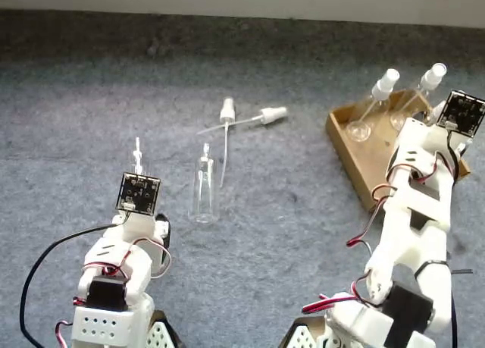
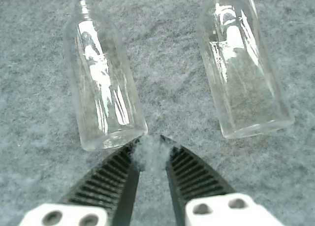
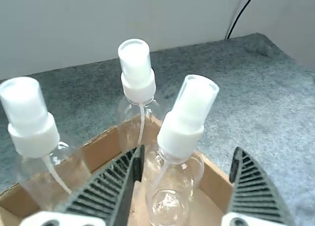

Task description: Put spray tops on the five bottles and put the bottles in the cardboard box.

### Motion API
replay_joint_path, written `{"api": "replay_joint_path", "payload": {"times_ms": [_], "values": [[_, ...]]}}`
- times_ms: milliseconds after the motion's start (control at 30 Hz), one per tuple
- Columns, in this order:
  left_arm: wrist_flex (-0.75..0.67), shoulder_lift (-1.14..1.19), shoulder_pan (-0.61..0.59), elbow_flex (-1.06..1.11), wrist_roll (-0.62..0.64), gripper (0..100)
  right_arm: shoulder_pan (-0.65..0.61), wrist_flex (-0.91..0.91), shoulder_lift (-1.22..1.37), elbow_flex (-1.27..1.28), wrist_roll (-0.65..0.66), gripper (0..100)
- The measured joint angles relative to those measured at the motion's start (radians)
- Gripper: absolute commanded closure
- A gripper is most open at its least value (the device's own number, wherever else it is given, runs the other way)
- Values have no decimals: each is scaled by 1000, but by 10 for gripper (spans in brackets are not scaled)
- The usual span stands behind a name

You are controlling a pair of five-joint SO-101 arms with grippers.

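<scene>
The table (image 1: 303,234) is covered in grey, matt, fuzzy felt-like cloth. The cardboard box (image 1: 355,160) is brown, matt and papery. Away from the box lie clear, glossy bottles (image 2: 106,88), either glass or plastic. Inside the box, the spray tops (image 3: 138,71) are smooth white plastic. The left end effector (image 2: 153,145) and right end effector (image 3: 188,157) have matt black ribbed fingers (image 2: 118,172) on white plastic.

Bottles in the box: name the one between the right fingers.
The bottle with the tilted top sits between the open fingers; the other two stand beyond or beside them.
</scene>
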Motion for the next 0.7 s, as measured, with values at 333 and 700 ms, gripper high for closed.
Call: {"api": "replay_joint_path", "payload": {"times_ms": [333, 700], "values": [[0, 0, 0, 0, 0, 995, 34, 265, -170, 0, 0, 749], [0, 0, 0, 0, 0, 995, 28, 529, -382, 14, 0, 749]]}}
